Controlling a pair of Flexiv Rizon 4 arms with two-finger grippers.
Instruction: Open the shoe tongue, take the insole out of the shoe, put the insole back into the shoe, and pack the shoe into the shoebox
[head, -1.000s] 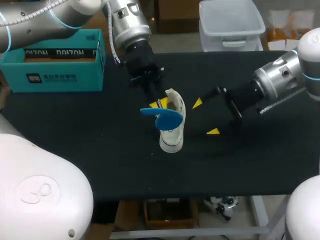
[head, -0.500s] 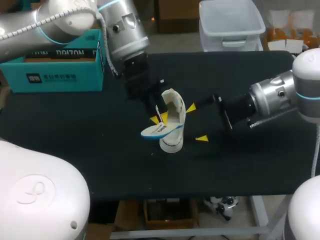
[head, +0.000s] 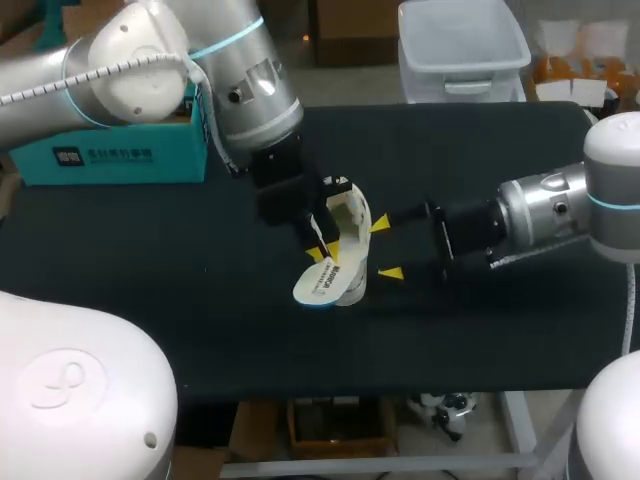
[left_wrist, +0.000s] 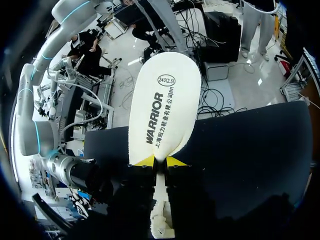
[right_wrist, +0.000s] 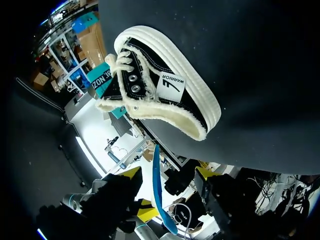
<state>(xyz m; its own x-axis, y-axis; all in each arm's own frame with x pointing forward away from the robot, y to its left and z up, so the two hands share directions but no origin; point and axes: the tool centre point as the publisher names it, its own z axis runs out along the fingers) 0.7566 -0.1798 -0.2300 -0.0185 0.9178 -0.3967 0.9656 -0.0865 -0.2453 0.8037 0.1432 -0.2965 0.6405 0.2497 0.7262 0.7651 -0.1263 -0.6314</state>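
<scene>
Left pincer (left_wrist: 160, 161): clamped on the end of the insole (head: 318, 283).
Insole: outside the shoe (head: 350, 215), by its heel.
Shoe: on the counter (head: 150, 280), between both pincers.
Right pincer (head: 386, 248): wide, empty, beside shoe.
Shoebox (head: 110, 150): far left, well apart.

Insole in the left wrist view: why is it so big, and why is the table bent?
Left wrist view: the fisheye lens swells the insole, held close in the left gripper, and curves the table edge. Head view: the edges are straight and the insole is small.
</scene>
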